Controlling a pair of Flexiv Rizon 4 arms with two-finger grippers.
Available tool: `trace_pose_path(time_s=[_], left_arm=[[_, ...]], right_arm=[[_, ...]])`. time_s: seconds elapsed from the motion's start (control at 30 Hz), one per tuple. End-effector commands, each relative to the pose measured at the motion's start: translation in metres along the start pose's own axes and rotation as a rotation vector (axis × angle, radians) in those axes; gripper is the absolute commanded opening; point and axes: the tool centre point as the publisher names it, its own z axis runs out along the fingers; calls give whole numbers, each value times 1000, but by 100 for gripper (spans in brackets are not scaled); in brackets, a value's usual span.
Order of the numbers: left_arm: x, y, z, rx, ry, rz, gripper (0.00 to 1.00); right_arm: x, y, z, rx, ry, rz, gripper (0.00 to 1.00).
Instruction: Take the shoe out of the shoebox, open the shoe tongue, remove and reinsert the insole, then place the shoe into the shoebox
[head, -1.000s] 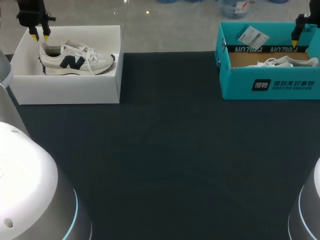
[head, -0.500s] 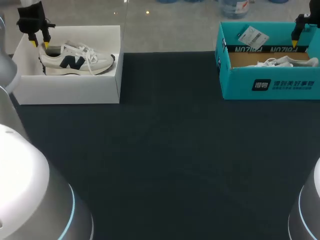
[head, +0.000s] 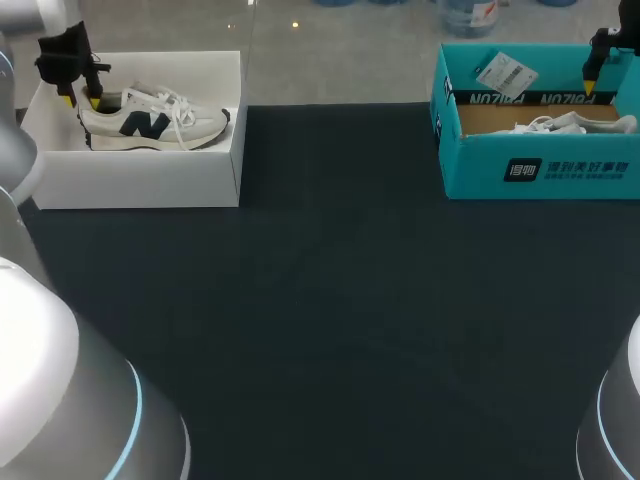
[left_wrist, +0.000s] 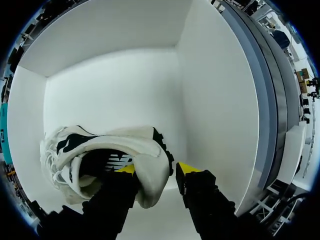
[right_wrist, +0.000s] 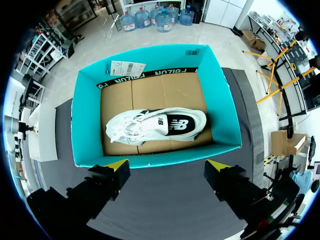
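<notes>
A cream sneaker with a dark side logo (head: 150, 120) sits upright in the white shoebox (head: 140, 180) at the far left. My left gripper (head: 80, 100) is down at its heel. In the left wrist view the left gripper (left_wrist: 156, 168) is open and straddles the heel collar of the sneaker (left_wrist: 100, 150): one yellow tip is inside the shoe's mouth, the other outside behind the heel. My right gripper (head: 588, 88) hangs open above the teal shoebox (head: 540, 170), which holds a white sneaker (right_wrist: 157, 125). The right gripper (right_wrist: 167, 165) holds nothing.
A dark mat (head: 330, 320) covers the table between the two boxes. A white label (head: 500, 72) hangs on the teal box's raised back flap. The white box's walls (left_wrist: 215, 90) stand close around my left fingers.
My left gripper has come down and slightly right onto the sneaker's heel, its fingers spreading a little. The right arm has not moved.
</notes>
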Motion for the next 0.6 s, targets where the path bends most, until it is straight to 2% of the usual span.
trace_pose_path(time_s=[0.03,0.37,0.6], left_arm=[[7,23,14,146,-3,-1,47],[6,27,34,187,6,-14,48],[6,25,38,200,16,-3,47]], right_arm=[[0,-1,0,-2,1,1,100],[0,-1,0,-2,1,1,100],[0,-1,0,-2,1,1,100]])
